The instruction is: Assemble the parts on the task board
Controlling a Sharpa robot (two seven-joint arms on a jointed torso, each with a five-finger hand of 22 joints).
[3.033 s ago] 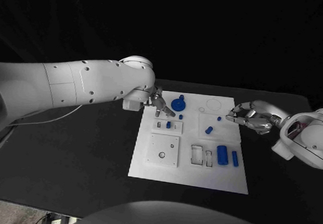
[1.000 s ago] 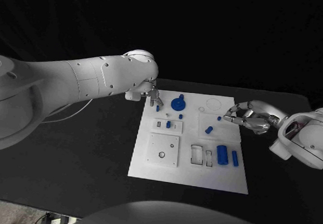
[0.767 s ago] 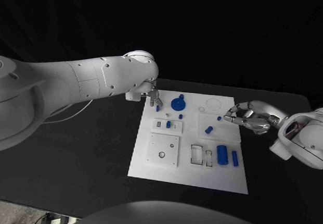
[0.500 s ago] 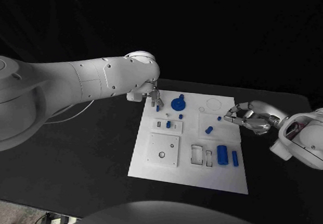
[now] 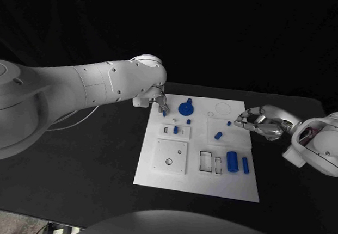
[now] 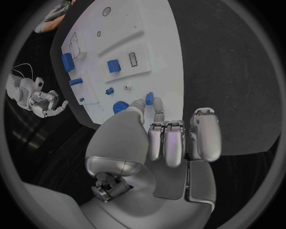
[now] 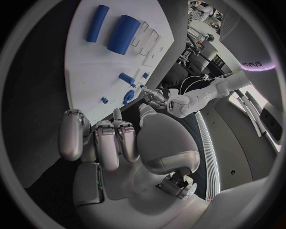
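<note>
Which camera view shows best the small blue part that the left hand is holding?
The left wrist view: the small blue part stands clear between the left hand's fingertips, above the white board. In the head view it is a tiny speck. In the right wrist view I cannot make it out.

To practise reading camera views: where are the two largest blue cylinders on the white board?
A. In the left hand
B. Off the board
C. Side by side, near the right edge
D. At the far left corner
C: the two blue cylinders lie together by the board's right edge.
</note>
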